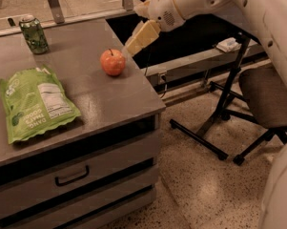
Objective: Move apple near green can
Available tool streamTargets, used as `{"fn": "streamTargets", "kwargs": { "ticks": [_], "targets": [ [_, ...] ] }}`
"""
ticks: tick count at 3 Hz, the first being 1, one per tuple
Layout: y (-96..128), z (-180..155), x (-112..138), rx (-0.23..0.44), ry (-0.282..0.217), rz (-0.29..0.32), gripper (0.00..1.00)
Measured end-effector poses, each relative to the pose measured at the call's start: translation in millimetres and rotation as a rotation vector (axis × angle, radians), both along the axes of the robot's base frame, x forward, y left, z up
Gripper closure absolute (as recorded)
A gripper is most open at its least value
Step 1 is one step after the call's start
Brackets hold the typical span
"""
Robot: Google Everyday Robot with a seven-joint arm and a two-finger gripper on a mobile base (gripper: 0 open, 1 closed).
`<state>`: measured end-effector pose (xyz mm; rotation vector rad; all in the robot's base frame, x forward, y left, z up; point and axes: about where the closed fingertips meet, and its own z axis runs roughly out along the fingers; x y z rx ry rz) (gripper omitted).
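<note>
The gripper (131, 46) hovers just right of the apple (112, 62), open. The apple sits on the counter (90, 92), well apart from the can (34, 34), beyond the bag (33, 101).

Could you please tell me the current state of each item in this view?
apple: sitting stem-up near the right edge of the table, not lifted.
green can: upright, back left.
snack bag: lying flat, front left.
drawer: closed.
gripper: just up and right of the apple, holding nothing.
</note>
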<state>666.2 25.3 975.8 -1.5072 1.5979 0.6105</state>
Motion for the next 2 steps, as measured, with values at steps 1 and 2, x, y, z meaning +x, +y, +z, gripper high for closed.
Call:
{"fn": "streamTargets", "kwargs": {
  "ticks": [1, 2],
  "targets": [
    [12, -50, 5, 0.063, 0.054, 0.002, 0.0],
    [32, -111, 17, 0.089, 0.109, -0.002, 0.0]
  ]
}}
